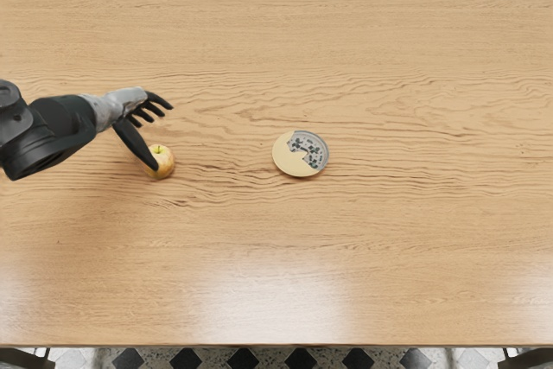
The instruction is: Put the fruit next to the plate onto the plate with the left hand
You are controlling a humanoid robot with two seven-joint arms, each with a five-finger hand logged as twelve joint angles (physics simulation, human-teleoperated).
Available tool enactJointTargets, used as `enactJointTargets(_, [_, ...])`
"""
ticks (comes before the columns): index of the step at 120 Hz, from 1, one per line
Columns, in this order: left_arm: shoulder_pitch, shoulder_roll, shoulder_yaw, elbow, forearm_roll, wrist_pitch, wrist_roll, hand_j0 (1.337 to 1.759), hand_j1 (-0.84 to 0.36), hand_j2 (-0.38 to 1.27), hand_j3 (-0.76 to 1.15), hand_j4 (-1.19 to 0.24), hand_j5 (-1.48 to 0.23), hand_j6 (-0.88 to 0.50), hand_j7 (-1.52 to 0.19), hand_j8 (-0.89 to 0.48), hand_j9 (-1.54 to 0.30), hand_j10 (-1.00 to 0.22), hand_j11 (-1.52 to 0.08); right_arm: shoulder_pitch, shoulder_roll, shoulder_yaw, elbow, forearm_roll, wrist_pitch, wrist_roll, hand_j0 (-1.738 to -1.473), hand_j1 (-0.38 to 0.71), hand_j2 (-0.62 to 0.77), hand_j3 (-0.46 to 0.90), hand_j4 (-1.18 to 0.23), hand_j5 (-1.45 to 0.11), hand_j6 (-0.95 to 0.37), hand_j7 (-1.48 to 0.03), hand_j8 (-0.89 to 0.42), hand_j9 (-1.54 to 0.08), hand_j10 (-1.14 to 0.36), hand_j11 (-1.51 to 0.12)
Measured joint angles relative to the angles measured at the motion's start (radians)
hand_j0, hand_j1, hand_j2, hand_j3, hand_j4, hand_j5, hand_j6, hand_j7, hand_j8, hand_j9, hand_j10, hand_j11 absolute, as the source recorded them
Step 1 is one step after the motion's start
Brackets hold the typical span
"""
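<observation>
On the wooden table (363,257) the apple (162,162) lies well apart from the plate (301,154) (not grasped yet), the left hand (134,117) just beyond it from the plate, fingers spread and empty, leaving grasp and transfer.

Found on the wooden table (389,257) an apple (162,162) toward the left edge and a small plate (283,155) near the middle, well apart.

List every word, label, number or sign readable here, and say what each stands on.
No readable text anywhere in the head view.
Plate: carries a grey pattern, too small to tell whether it holds any lettering.
Apple, left hand, table: no markings show.
</observation>
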Motion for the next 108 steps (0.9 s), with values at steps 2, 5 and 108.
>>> enactJointTargets(2, [-0.001, 0.0, 0.012, 0.003, 0.0, 0.009, 0.0, 1.658, 0.06, 0.05, 0.0, -0.25, -0.32, -0.25, -0.32, -0.25, -0.32, -0.25, -0.32, 0.0, 0.0, 0.0, 0.0, 0.0, 0.0, 0.0, -1.658, -0.31, -0.01, 0.0, -0.04, -0.05, -0.04, -0.05, -0.04, -0.05, -0.04, -0.05])
enactJointTargets(5, [-0.001, -0.001, 0.027, 0.01, 0.0, 0.02, 0.0, 1.658, 0.06, 0.05, 0.0, -0.25, -0.32, -0.25, -0.32, -0.25, -0.32, -0.25, -0.32, 0.0, 0.0, 0.0, 0.0, 0.0, 0.0, 0.0, -1.658, -0.31, -0.01, 0.0, -0.04, -0.05, -0.04, -0.05, -0.04, -0.05, -0.04, -0.05])
enactJointTargets(108, [0.005, -0.096, 0.094, 0.11, 0.002, 0.067, -0.001, 1.658, 0.05, 0.05, 0.0, -0.25, -0.33, -0.25, -0.33, -0.25, -0.33, -0.29, -0.28, 0.0, 0.0, 0.0, 0.0, 0.0, 0.0, 0.0, -1.658, -0.31, -0.01, 0.0, -0.04, -0.05, -0.04, -0.05, -0.04, -0.05, -0.04, -0.05])
